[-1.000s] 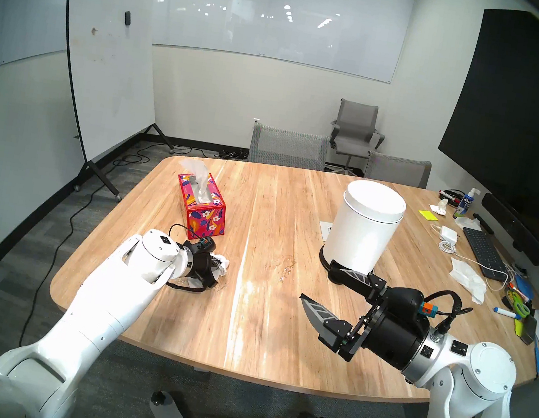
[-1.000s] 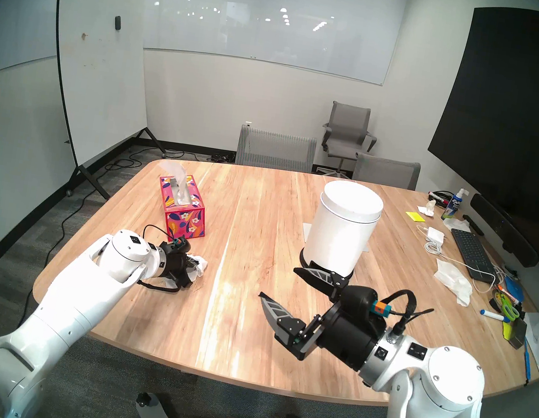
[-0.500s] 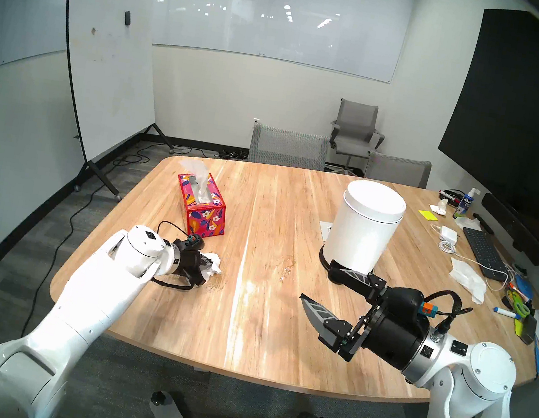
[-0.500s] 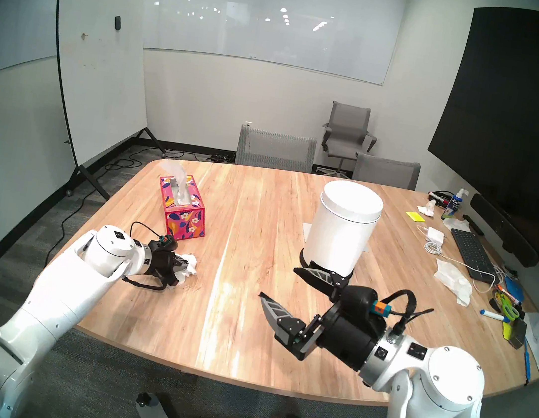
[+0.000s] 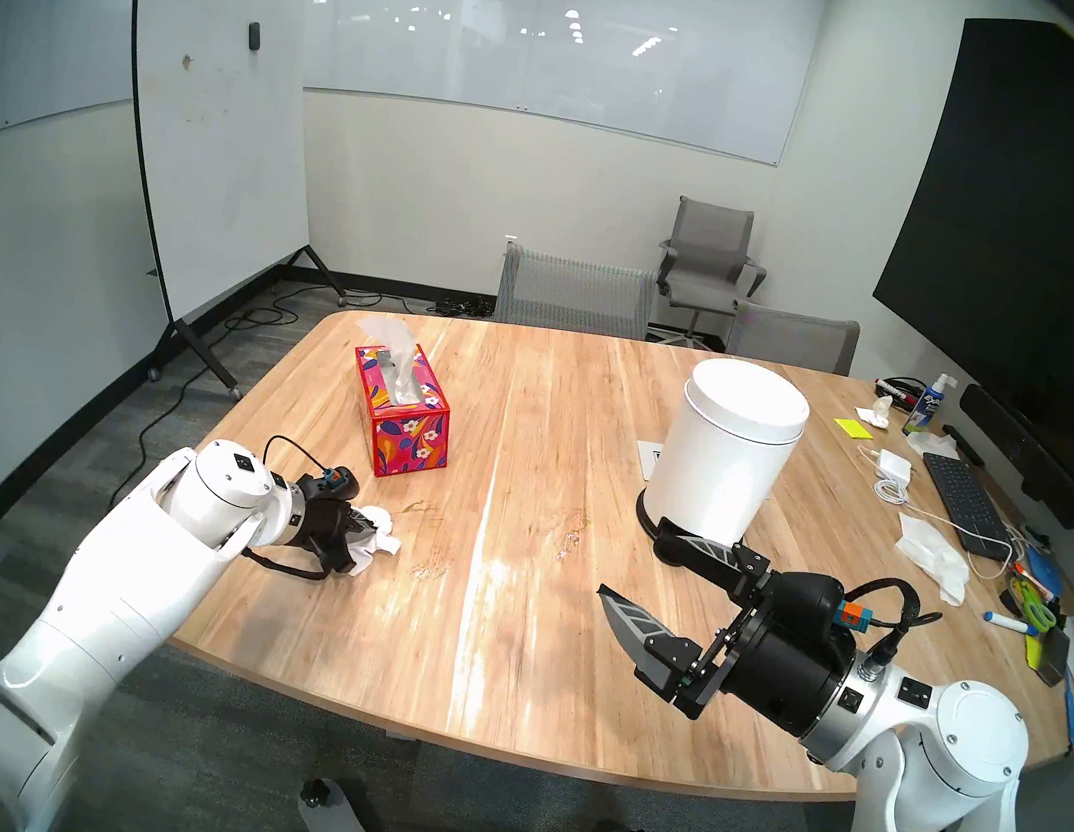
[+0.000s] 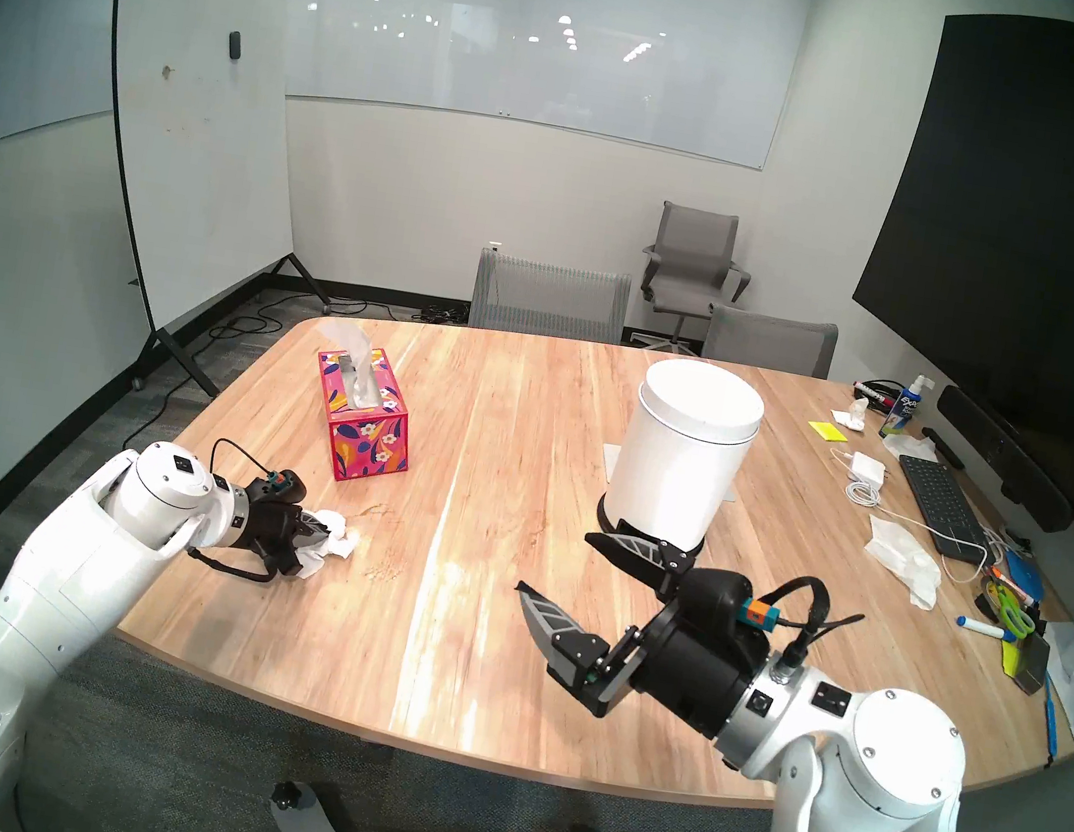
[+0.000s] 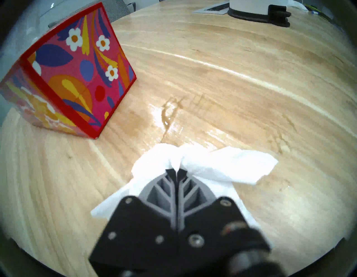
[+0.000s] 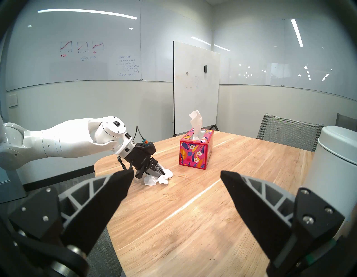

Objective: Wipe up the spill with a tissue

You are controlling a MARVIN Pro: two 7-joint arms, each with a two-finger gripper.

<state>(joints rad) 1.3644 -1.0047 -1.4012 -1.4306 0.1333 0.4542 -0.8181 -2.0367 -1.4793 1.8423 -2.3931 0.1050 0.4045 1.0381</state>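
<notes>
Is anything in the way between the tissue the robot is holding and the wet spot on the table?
Nothing visible is. The left gripper is shut on the tissue, and only bare wood of the table lies between it and the spill. The floral box stands off to one side of that path.

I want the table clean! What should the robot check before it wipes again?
1. Left gripper shut on the tissue: ok.
2. Tissue touching the table: ok.
3. Spill all gone: not ok, a wet smear remains beyond the tissue.
4. Floral box clear of the tissue: ok.
5. Right gripper open, away from the smear: ok.
6. Tissue dry enough: cannot tell.
</notes>
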